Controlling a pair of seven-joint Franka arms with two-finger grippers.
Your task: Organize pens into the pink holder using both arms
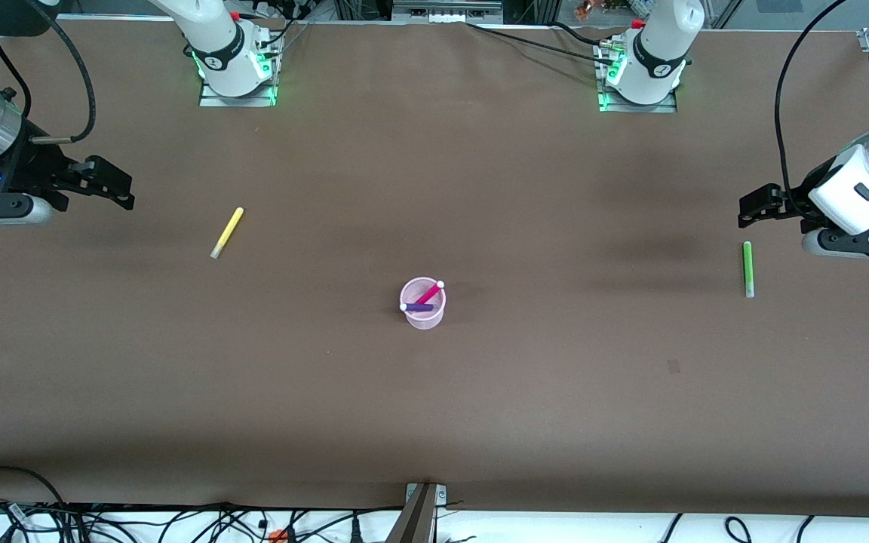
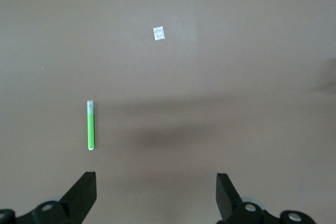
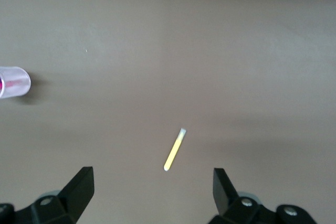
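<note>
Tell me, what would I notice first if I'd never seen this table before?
Probably the pink holder in the middle of the brown table, with a magenta pen and a purple pen in it. A yellow pen lies flat toward the right arm's end and a green pen toward the left arm's end, each near an open tool: right tool, left tool.

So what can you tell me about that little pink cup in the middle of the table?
The pink cup is small, round and pale, of slightly see-through plastic with a plain rim. It stands upright on the brown table, about midway between the two arms' ends. Two pens lean inside it: a magenta pen and a purple pen, their pale ends resting at the rim. Nothing else touches it; both grippers are away from it. It also shows at the edge of the right wrist view.
</note>
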